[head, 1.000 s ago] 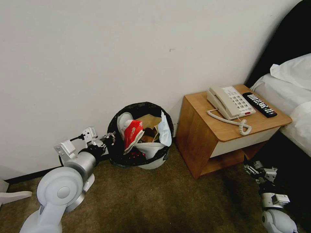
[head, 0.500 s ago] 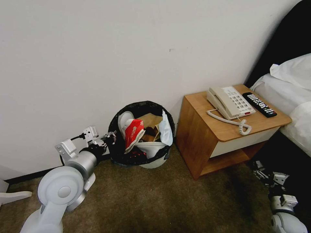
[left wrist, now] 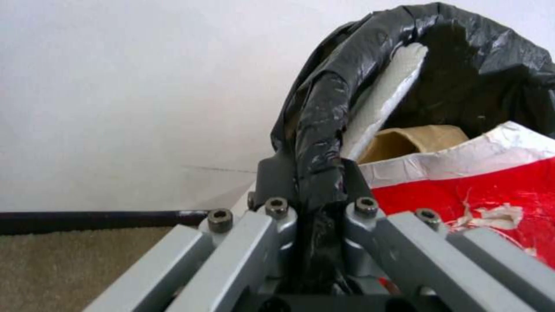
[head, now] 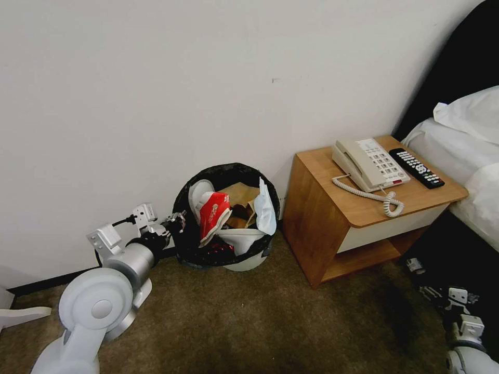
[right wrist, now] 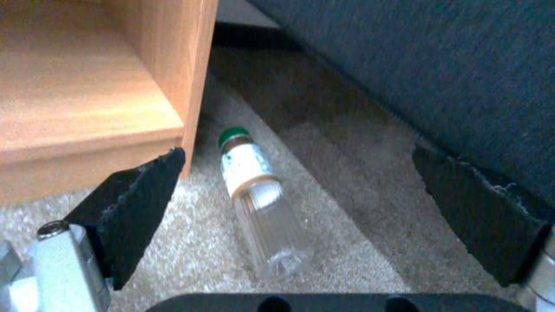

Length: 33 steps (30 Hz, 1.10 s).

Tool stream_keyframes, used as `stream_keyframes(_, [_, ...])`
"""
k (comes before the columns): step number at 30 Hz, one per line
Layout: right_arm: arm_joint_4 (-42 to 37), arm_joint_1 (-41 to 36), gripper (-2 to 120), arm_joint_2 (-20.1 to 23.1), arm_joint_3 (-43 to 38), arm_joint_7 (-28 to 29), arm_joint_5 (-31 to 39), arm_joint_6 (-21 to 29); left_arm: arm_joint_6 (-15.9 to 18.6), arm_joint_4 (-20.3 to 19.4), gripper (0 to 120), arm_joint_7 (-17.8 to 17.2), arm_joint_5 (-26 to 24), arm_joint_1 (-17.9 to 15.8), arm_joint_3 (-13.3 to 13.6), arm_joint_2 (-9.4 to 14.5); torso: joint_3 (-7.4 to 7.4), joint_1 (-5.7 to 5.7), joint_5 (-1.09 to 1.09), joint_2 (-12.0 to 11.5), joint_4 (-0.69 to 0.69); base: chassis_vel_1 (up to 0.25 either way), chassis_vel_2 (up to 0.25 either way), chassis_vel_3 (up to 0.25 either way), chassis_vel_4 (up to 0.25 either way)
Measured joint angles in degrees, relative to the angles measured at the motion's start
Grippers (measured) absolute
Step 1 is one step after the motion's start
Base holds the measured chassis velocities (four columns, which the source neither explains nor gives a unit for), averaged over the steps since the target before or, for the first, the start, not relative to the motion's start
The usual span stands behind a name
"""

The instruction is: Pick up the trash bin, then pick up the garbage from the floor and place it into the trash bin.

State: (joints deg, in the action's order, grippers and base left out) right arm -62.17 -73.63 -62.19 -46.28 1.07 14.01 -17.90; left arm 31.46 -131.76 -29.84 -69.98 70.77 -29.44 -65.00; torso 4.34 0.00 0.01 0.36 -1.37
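Black bag plastic is pinched between the fingers of our left claw (left wrist: 315,173), which is clamped on the rim of the trash bin (head: 227,218). The bin stands on the carpet (head: 249,322) against the wall (head: 156,78), just beside the wooden nightstand (head: 364,208), and it is already stuffed: a white slipper (head: 198,191), a red carton (head: 213,210), a brown paper bag (head: 240,195) and a pale face mask (head: 265,208) poke above the rim. Compared with a second ago, the bin and our left arm sit as they did.

What has changed is on the other side. Our right arm has dropped toward the lower right corner of the head view, and our right claw (right wrist: 301,190) now hangs low over the floor in the gap between the nightstand and the dark bed base (right wrist: 433,65). Its fingers are spread wide and hold nothing. Between them, lying on its side on the carpet, is a clear bottle (right wrist: 257,195) with a green cap and a white label, close to the nightstand's foot.

We judge this bottle to be the last piece of garbage left on the floor, and that our right claw is lining up to take it. The gap is narrow, so the fingers may brush the nightstand or the bed.
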Motion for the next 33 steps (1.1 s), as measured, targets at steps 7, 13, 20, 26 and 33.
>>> stream_keyframes(7, [2.7,1.4,100,0.5,0.0,-2.4,-1.4,1.3,0.0,0.0,4,0.0,0.0,-0.1,0.1,-0.1,0.00,0.00,0.00,0.0,0.00,0.000,0.000,0.000,0.000])
stream_keyframes(13, [5.7,3.3,100,1.7,0.2,-3.8,-1.6,3.2,0.0,-0.2,4,0.1,0.1,0.3,0.0,-0.2,0.00,0.00,-0.01,0.0,-0.01,0.000,0.000,0.000,0.000])
stream_keyframes(20, [9.5,6.0,100,2.6,0.8,-5.3,-1.3,3.8,0.0,0.2,4,0.1,0.1,-0.4,0.5,-0.2,0.00,0.00,-0.02,0.0,0.00,0.000,0.000,0.000,0.000])
stream_keyframes(26, [14.1,8.5,100,3.1,2.2,-7.0,0.0,4.4,-0.1,1.0,4,0.2,0.1,-1.1,0.8,-0.2,0.00,0.00,0.00,0.0,0.00,0.000,0.000,0.000,0.000])
stream_keyframes(33, [18.8,10.9,100,4.1,5.5,-9.3,3.2,5.1,-0.1,1.8,4,0.4,0.1,-1.3,1.0,-0.3,0.00,0.00,0.00,0.0,0.00,0.000,0.000,0.000,0.000])
